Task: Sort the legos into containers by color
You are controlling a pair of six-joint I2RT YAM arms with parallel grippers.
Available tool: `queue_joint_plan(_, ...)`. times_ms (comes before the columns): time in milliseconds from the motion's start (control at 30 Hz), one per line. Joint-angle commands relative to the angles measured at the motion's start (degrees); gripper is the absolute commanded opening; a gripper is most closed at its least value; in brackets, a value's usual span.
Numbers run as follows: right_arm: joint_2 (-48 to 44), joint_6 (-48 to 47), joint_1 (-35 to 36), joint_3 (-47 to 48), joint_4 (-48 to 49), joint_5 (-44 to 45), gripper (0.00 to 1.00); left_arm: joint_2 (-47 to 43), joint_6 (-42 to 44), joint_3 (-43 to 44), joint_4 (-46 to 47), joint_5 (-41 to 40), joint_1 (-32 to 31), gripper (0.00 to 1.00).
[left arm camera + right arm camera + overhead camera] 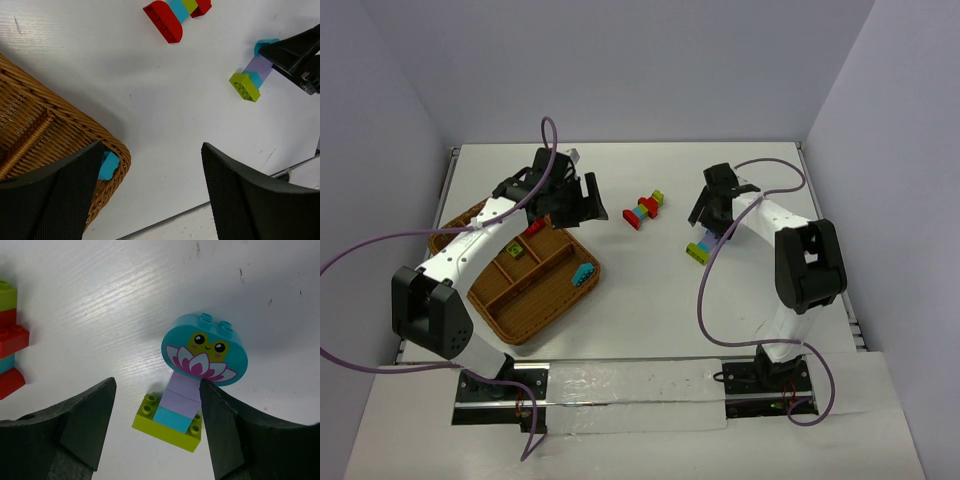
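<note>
White wood-grain table (pixel 650 320) sits between pale lilac walls (pixel 620 60), both arms' jaws spread wide, holding nothing.

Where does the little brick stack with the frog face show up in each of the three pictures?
Top external: frog stack lies right of centre.
Left wrist: upper right.
Right wrist: middle of the picture, frog face towards the camera.
Shared landmark: the red stack, to its left in every view.

Bright even light, soft shadows, faint glare, foreground perhaps blurred
</note>
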Motion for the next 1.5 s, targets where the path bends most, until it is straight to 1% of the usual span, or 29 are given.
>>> queue_joint_plan(0, -2.3, 2.4, -0.4, -4.4, 0.7, 2.2, 0.79, -1.6, 0.8, 0.1, 0.6, -0.9, -0.3, 0.86)
queue_joint_plan(233, -6.9, 3.6, -0.4, -8.5, 1.4, 5.0, 0.82, -1.1, 0.9, 0.3, 0.5, -0.4, -0.3, 0.86)
queue_joint_plan(367, -6.0, 3.8, -0.4, -9.4, 2.1, 4.7, 0.84, -1.4, 1.0, 0.1, 0.5, -0.8, -0.3, 0.86)
queue_joint_plan(567, -1.8, 4.1, -0.4, -6.6, 3.8, 2.7, 0.81, -1.5, 1.0, -0.4, 0.4, -1.0, -0.4, 0.86)
queue_joint_plan(700, 0.3, 4.0, -0.4, -5.0, 4.4, 2.5, 0.72, -2.0, 1.3, -0.2, 0.0, -2.2, -0.4, 0.86)
queue_joint_plan(767, 0.3, 3.9, -0.3, -4.7, 4.3, 2.5, 0.61, -2.1, 1.4, -0.1, -0.3, -2.7, -0.4, 0.86)
queue_joint_plan(800, 0.1, 3.8, -0.3, -4.9, 4.4, 2.5, 0.54, -2.1, 1.4, -0.1, -0.3, -2.8, -0.4, 0.86)
queue_joint_plan(867, -1.5, 3.4, 0.0, -5.1, 4.7, 2.5, 0.31, -2.1, 1.4, -0.6, 0.1, -2.2, -0.4, 0.86)
queue_joint_plan(900, -2.3, 3.2, 0.1, -4.9, 4.5, 2.7, 0.23, -2.1, 1.7, -1.0, 0.8, -1.4, -0.4, 0.85)
queue_joint_plan(967, -4.3, 2.6, 0.8, -4.1, 4.0, 2.8, 0.07, -2.2, 1.9, -2.2, 2.4, 2.4, -0.5, 0.85)
queue_joint_plan(1000, -5.2, 2.4, 1.0, -3.6, 3.5, 2.7, 0.02, -2.2, 1.8, -3.0, 3.0, 4.5, -0.6, 0.85)
queue_joint_plan(1033, -5.3, 2.4, 1.4, -2.9, 3.3, 2.5, 0.01, -2.3, 1.6, -3.2, 3.7, 5.2, -0.6, 0.85)
queue_joint_plan(1067, -6.2, 2.5, 2.1, -1.8, 2.6, 1.6, 0.00, -2.4, 1.1, -4.2, 6.5, 8.3, -0.7, 0.85)
queue_joint_plan(1100, -6.8, 2.7, 2.8, -0.9, 2.5, 1.3, 0.00, -2.5, 0.5, -4.7, 7.4, 10.4, -0.9, 0.85)
queue_joint_plan(1133, -7.2, 2.7, 3.0, -0.8, 2.4, 1.1, 0.00, -2.6, -0.2, -5.0, 8.6, 11.2, -1.0, 0.86)
queue_joint_plan(1267, -7.5, 2.9, 6.9, 4.7, 0.5, -1.6, 0.00, -2.3, -1.9, -5.0, 15.1, 15.7, -2.0, 0.96)
queue_joint_plan(1300, -7.5, 3.0, 8.9, 6.4, -0.7, -1.9, 0.00, -1.7, -2.5, -4.5, 16.5, 16.9, -2.3, 0.99)
queue_joint_plan(1367, -7.4, 3.5, 11.6, 9.4, -2.2, -2.1, 0.00, -0.8, -4.1, -4.2, 18.8, 18.2, -2.6, 0.99)
queue_joint_plan(1467, -7.3, 5.7, 14.0, 12.2, -2.5, -4.8, 0.00, -0.5, -7.4, -6.3, 26.1, 20.4, -2.8, 0.98)
